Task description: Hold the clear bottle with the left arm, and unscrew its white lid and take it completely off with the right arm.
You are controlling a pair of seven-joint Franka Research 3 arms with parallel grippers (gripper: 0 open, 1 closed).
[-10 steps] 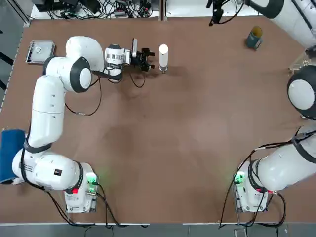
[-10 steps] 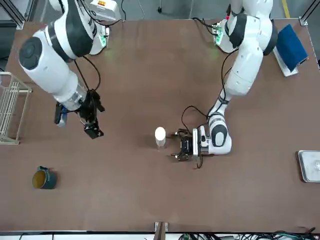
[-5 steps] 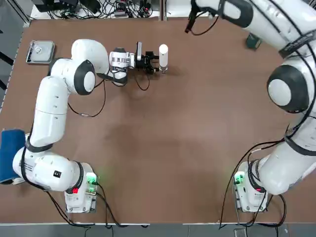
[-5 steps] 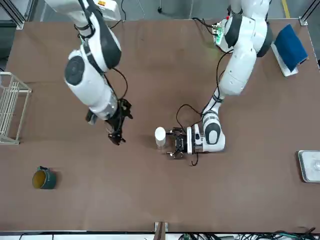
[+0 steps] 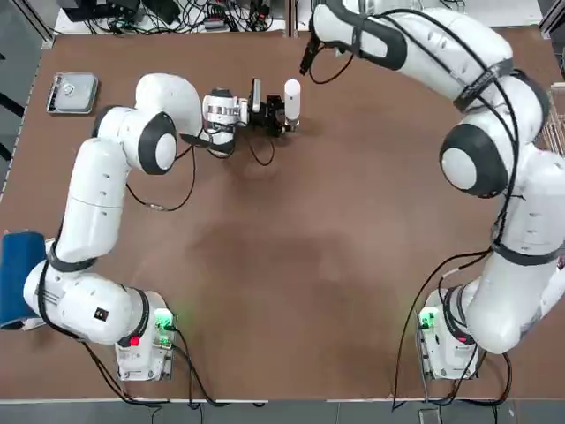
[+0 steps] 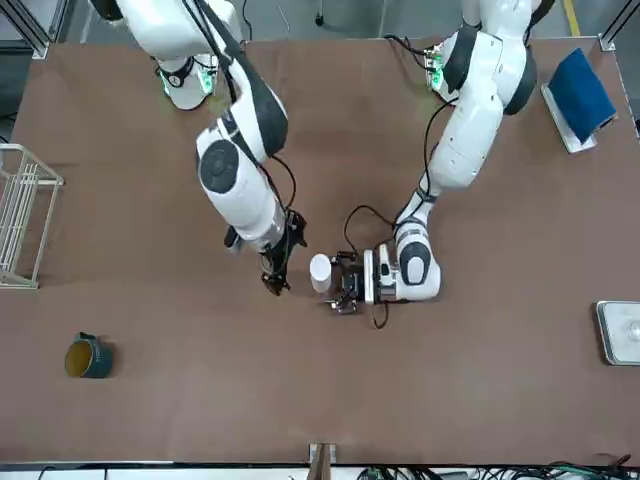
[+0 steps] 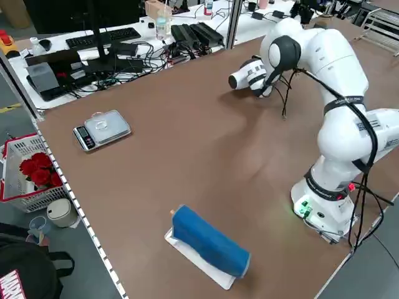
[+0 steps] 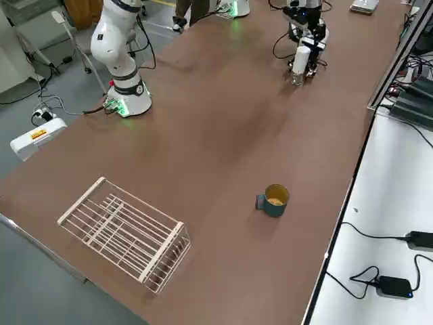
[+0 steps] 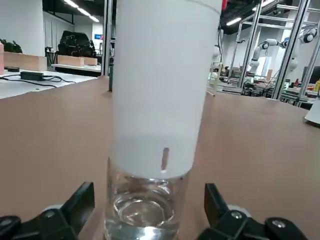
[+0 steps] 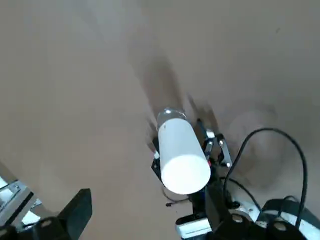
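Observation:
The clear bottle [image 9: 145, 210] stands upright on the far half of the table, left of the middle, with the tall white lid [image 9: 162, 75] on top of it. My left gripper [image 5: 281, 113] lies low and level at the bottle's base, open. Its fingers [image 9: 82, 205] straddle the glass with a gap on each side. My right gripper [image 6: 275, 280] hangs open just beside the white lid [image 6: 320, 268], on the bottle's side away from the left gripper and higher up. The right wrist view looks down on the white lid [image 10: 182, 155], with nothing between the fingers.
A teal jar [image 6: 88, 356] stands at the table's far right, and a wire rack [image 6: 20, 215] lies at the right edge. A small scale [image 5: 71, 91] sits at the far left corner and a blue roll [image 5: 19, 274] on the left edge. The right arm [image 5: 424, 44] arches over the far side.
My right arm has swung in from the far right until its gripper is next to the lid. The left gripper has slid forward so its fingers flank the bottle's base.

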